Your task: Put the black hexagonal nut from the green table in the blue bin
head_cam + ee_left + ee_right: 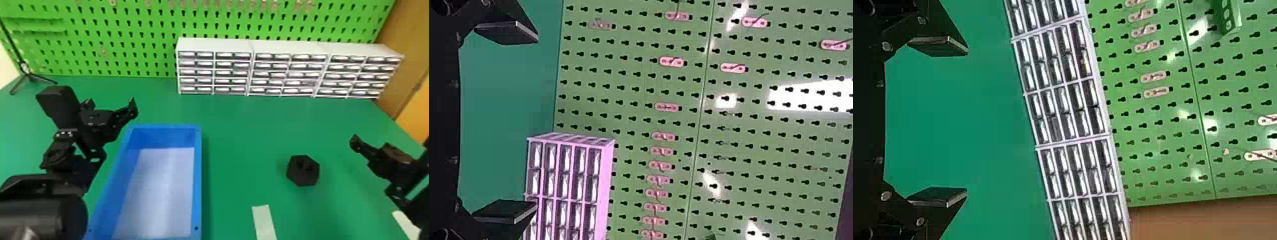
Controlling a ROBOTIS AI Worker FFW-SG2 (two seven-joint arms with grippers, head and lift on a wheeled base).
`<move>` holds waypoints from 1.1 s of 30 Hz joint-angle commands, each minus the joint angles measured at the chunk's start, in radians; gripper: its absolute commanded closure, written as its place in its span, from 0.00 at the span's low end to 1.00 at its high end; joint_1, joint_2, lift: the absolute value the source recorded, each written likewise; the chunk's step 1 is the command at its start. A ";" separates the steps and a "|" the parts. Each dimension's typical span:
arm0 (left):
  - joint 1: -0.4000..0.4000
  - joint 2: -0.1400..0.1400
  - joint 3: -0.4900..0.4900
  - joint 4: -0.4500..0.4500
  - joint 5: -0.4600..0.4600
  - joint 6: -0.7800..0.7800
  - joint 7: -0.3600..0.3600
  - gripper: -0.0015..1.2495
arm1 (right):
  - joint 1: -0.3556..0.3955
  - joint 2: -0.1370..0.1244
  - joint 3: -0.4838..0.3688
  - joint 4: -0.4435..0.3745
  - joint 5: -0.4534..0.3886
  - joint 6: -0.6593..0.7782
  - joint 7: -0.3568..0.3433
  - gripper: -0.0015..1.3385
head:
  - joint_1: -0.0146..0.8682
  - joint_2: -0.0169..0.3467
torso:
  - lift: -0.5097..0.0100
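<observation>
Well, the left hand [111, 102] and right hand [393, 152] – both wide open.

head view | bottom edge crops: blue bin [198, 178], pale strip [264, 223] | right edge crops: right arm [419, 204]

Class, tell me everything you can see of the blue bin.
The blue bin is a long, open-topped box, seemingly plastic, with blue walls and a pale floor. Small dark dots mark its rim near the corners. It sits upright on the green table, its near end reaching the head view's bottom edge. Nothing lies in the part of it that shows. The left gripper is near its far left corner, with no clear contact.
</observation>
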State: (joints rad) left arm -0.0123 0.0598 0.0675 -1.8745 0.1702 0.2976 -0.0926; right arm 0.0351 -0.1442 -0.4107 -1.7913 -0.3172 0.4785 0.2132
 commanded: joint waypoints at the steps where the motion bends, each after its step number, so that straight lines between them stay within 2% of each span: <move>1: 0.000 0.000 0.000 0.000 0.000 0.000 0.001 0.09 | -0.004 0.002 -0.011 -0.017 0.010 0.032 0.000 0.21 | 0.80 0.07 | 0.79; 6: 0.000 0.000 0.002 0.000 0.000 0.000 -0.001 0.09 | -0.024 0.009 -0.037 -0.069 0.038 0.140 0.000 0.21 | 0.80 0.07 | 0.79; 11: -0.002 0.000 0.000 0.000 0.000 0.000 -0.001 0.09 | -0.055 0.006 -0.056 -0.125 0.066 0.290 0.000 0.21 | 0.80 0.07 | 0.79; 21: -0.003 0.000 0.002 0.000 0.000 0.000 -0.001 0.09 | -0.121 -0.057 -0.031 -0.189 0.079 0.592 0.000 0.21 | 0.80 0.07 | 0.79; 29: -0.003 0.002 0.002 0.000 0.000 0.000 -0.003 0.09 | -0.175 -0.060 -0.005 -0.253 0.165 0.793 0.000 0.21 | 0.80 0.07 | 0.79; 33: -0.003 0.000 0.002 0.000 0.000 0.000 -0.003 0.09 | -0.199 -0.074 0.030 -0.287 0.210 0.911 0.000 0.21 | 0.80 0.07 | 0.79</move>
State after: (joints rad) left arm -0.0154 0.0607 0.0686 -1.8745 0.1702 0.2976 -0.0949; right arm -0.1402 -0.2065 -0.4126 -2.0460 -0.1509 1.2778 0.2132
